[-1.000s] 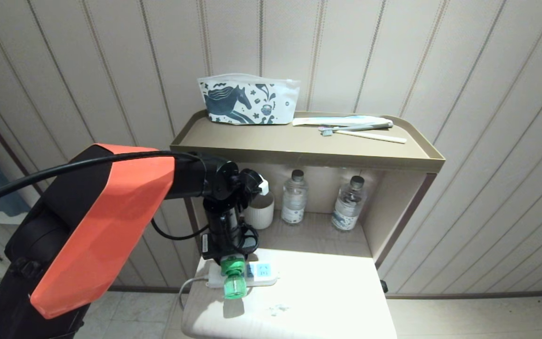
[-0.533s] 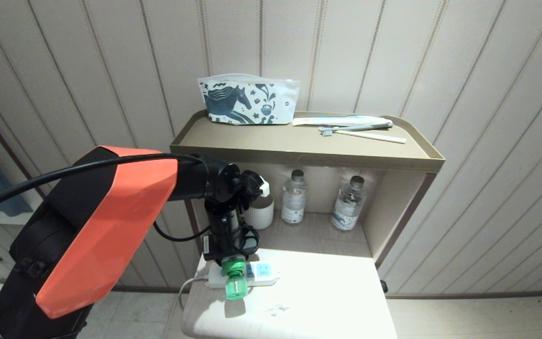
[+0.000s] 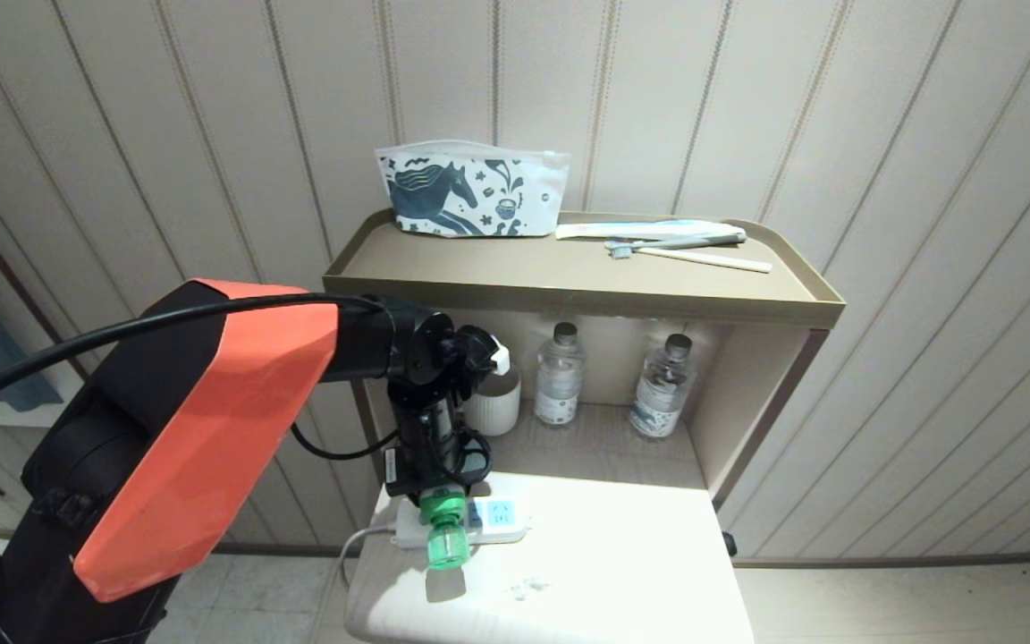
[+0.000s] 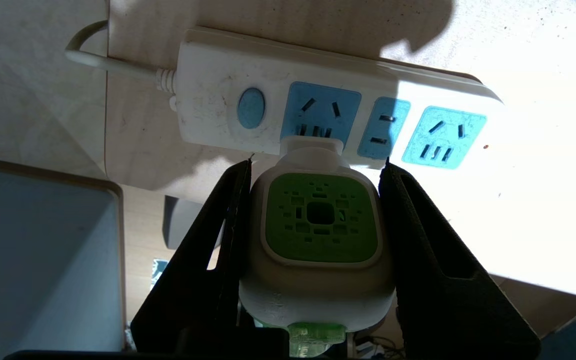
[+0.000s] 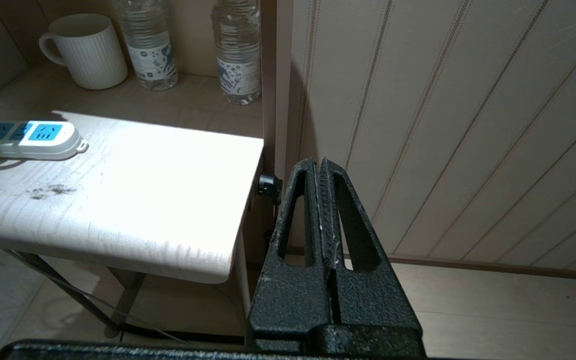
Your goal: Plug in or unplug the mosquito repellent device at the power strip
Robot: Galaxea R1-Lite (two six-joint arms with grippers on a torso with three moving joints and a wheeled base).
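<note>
My left gripper [image 3: 439, 490] points down over the white power strip [image 3: 502, 519] on the small table and is shut on the mosquito repellent device [image 3: 445, 537]. In the left wrist view the black fingers [image 4: 420, 240] stand on both sides of the device's white body with its green vented face [image 4: 320, 220]. The left gripper's [image 4: 317, 161] tips reach the strip's edge. The device's plug end meets the power strip [image 4: 208, 100] at the blue socket next to the round button; its prongs are hidden. My right gripper [image 5: 319, 162] hangs shut and empty beside the table's right side.
Behind the strip, a lower shelf holds a white mug [image 3: 493, 402] and two water bottles [image 3: 560, 376]. The upper shelf [image 3: 569, 291] carries a horse-print pouch [image 3: 470, 192] and toothbrush items [image 3: 676, 241]. The table top [image 3: 613, 581] stretches to the right of the strip.
</note>
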